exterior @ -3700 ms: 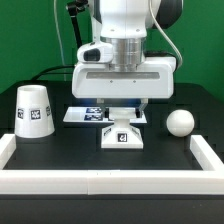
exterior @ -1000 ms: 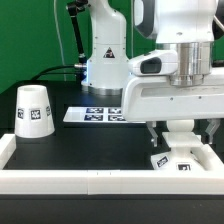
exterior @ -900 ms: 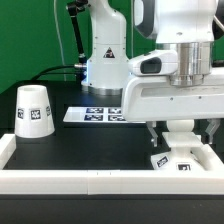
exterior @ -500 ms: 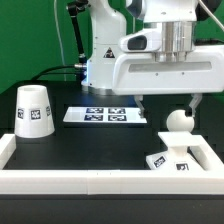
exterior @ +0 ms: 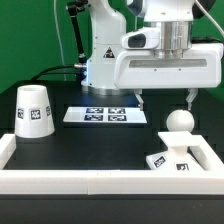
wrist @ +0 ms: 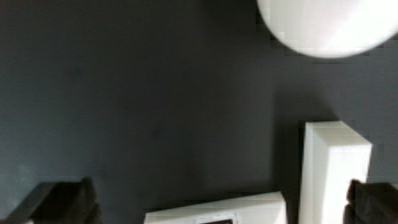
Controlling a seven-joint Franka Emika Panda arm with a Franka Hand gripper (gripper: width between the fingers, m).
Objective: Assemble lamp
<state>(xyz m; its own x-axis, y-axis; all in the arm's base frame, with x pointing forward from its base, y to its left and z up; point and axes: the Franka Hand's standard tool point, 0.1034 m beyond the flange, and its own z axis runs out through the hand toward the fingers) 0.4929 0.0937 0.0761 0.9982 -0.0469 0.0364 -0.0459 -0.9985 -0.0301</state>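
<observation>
The lamp base (exterior: 172,160), a flat white square with a short post and a tag, lies in the front corner at the exterior view's right, against the white rail. The ball-shaped bulb (exterior: 179,121) rests on the black table just behind it. The tapered shade (exterior: 33,111) stands at the exterior view's left. My gripper (exterior: 166,99) hangs open and empty above the base and bulb, fingers wide apart. In the wrist view the bulb (wrist: 338,28), a corner of the base (wrist: 222,211) and both dark fingertips (wrist: 54,203) show.
The marker board (exterior: 105,115) lies flat at the middle back. A white rail (exterior: 100,179) runs along the front and sides of the table; it shows in the wrist view (wrist: 331,175) beside the base.
My gripper carried the base from the table's middle to the corner at the exterior view's right, let it go there, and has risen with its fingers open.
</observation>
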